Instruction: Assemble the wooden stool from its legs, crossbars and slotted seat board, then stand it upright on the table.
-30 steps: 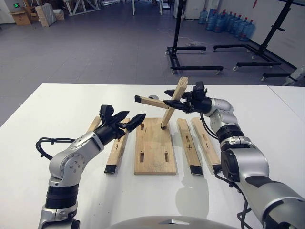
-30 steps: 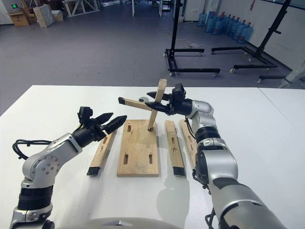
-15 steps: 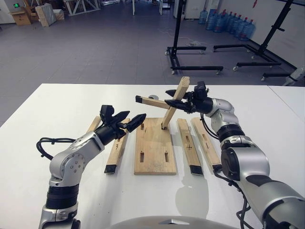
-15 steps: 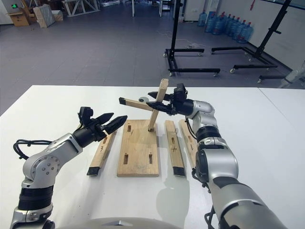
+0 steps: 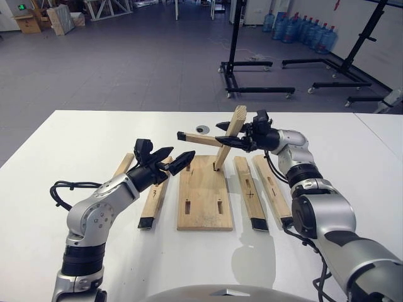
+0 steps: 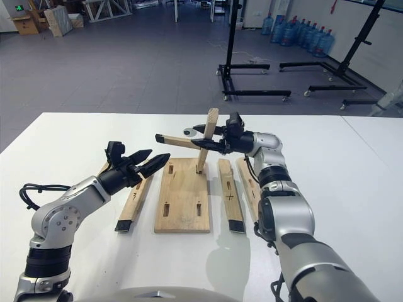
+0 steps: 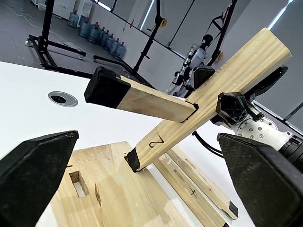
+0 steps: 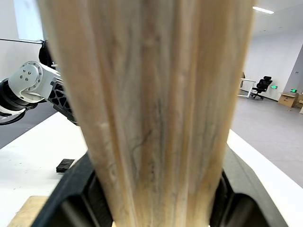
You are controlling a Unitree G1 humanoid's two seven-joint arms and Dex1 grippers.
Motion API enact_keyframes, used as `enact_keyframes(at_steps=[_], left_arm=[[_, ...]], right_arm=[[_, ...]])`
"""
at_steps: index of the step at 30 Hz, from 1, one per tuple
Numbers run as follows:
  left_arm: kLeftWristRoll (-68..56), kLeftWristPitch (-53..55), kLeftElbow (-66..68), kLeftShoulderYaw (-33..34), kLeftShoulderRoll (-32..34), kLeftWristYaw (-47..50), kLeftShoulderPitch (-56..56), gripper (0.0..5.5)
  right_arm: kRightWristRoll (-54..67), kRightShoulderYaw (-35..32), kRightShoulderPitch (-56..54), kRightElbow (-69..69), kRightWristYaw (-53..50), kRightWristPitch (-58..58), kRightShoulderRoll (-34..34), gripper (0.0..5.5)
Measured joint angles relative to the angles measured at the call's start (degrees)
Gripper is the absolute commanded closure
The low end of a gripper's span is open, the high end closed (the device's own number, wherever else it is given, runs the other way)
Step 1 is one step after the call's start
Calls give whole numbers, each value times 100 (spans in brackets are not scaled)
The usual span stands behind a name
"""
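The slotted seat board (image 5: 204, 192) lies flat at the table's middle. My right gripper (image 5: 230, 133) is shut on a wooden leg (image 5: 228, 138) marked 2. The leg stands tilted with its black foot on the board's far end. A crossbar (image 5: 198, 138) with a black tip sticks out leftward from the leg. My left gripper (image 5: 181, 153) hovers open just left of the board, below the crossbar's free end and apart from it. In the left wrist view the leg (image 7: 203, 113) and crossbar (image 7: 142, 97) sit between its fingers (image 7: 38, 165).
Two loose legs (image 5: 154, 198) lie left of the board, and two more (image 5: 250, 192) (image 5: 272, 187) lie right of it. A round cable hole (image 5: 203, 128) sits at the table's back. Black wheeled stands (image 5: 258, 69) stand on the floor beyond the table.
The right gripper has tipped the leg a little: its top shifted slightly left and the crossbar's black end dipped. The left gripper edged slightly toward the board.
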Motion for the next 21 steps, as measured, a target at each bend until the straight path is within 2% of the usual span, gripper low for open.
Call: enact_keyframes(at_steps=[9,14,21], left_arm=[[59,-2,0,-33,-73,7,4,13],[117,-3,-9,-36,-135,11,53,13],[123,-3,-13,-40,-185,10,57,13]], right_arm=[[-395,470,-568,344,-470,1267,-260,344],[-460,514,-317,440,-907,1282,-293,344],[-438,548,-108,270,-911,676,-258,344]])
